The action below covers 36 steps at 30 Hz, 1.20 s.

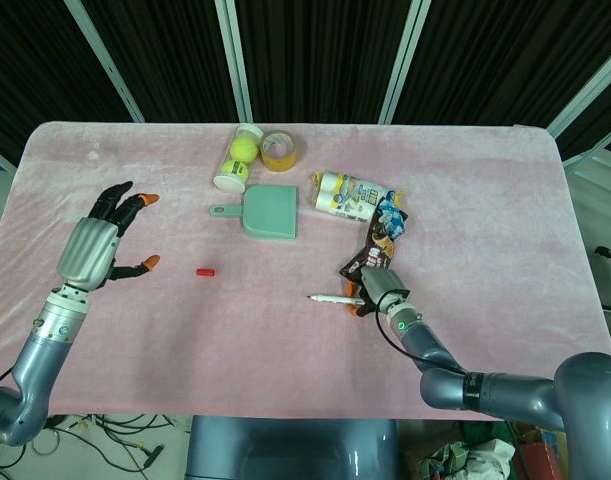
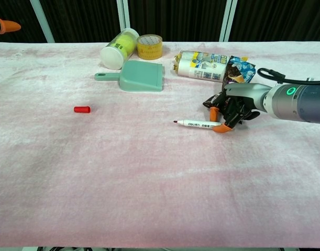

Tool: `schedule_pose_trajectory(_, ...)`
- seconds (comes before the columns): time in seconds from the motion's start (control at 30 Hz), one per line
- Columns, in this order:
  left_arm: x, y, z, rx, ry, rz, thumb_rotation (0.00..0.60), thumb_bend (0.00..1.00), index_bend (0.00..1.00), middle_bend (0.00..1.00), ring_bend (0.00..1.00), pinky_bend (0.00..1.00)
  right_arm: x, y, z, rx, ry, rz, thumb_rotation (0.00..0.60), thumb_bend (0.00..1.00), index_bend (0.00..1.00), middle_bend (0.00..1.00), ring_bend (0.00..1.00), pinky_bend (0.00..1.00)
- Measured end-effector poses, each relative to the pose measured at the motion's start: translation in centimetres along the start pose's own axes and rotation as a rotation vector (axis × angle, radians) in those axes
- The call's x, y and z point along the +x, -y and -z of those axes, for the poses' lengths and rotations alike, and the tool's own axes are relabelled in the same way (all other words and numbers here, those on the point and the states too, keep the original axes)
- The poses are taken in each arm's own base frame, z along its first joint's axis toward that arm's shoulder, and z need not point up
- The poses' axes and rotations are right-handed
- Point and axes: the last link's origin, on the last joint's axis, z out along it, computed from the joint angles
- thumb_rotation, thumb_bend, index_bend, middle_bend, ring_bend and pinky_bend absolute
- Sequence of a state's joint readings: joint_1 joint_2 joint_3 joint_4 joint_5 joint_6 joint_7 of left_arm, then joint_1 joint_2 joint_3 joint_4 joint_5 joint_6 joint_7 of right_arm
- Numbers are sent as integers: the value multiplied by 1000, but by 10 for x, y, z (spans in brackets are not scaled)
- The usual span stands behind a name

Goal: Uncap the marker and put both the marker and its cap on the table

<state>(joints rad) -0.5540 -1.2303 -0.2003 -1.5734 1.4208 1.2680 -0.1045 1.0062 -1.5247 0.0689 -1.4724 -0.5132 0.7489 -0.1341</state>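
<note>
The red cap point(image 1: 206, 271) point(image 2: 81, 109) lies alone on the pink cloth, left of centre. The uncapped white marker point(image 1: 335, 298) point(image 2: 196, 124) lies level, at or just above the cloth, tip pointing left. My right hand point(image 1: 375, 290) point(image 2: 234, 106) is opening its orange-tipped fingers at its rear end. My left hand point(image 1: 95, 248) hovers open at the far left, well away from the cap, holding nothing; the chest view shows only one of its fingertips point(image 2: 5, 25).
Along the back stand a tennis-ball tube point(image 1: 235, 160), a tape roll point(image 1: 279, 150), a green dustpan point(image 1: 265, 212) and a pack of white rolls; a dark snack bag lies just behind my right hand.
</note>
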Motion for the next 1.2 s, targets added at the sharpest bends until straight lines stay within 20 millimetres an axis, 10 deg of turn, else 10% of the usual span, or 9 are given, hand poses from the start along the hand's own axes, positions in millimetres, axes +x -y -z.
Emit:
schedule_pose_trajectory(0.23, 3, 0, 1, -1, -14, -37, 600, 205, 154, 169, 0, 18, 7, 4, 5, 18, 12, -35, 600, 152, 206, 1000, 1000, 1000)
schedule_pose_trajectory(0.4, 4, -2, 4, 0, 7, -59, 600, 205, 152, 148, 0, 17, 17, 3, 12, 22, 21, -68, 600, 140, 163, 971, 1000, 1000)
schedule_pose_trajectory(0.6, 12, 4, 21, 36, 1, -78, 600, 205, 152, 117, 0, 18, 44, -3, 29, 32, -38, -108, 600, 140, 155, 601, 788, 766)
schedule_pose_trajectory(0.77, 24, 21, 57, 126, 0, -139, 600, 205, 152, 110, 0, 17, 94, -32, 69, 8, -164, -67, 600, 138, 128, 261, 464, 408)
schedule_pose_trajectory(0.93, 26, 42, 104, 264, 58, -174, 600, 204, 139, 95, 0, 0, 140, -78, 132, -69, -345, 76, 600, 130, 117, 141, 342, 337)
schedule_pose_trajectory(1.2, 27, 55, 159, 363, 76, -144, 600, 205, 137, 95, 0, 0, 124, -125, 198, -74, -525, 257, 600, 131, 116, 110, 289, 255)
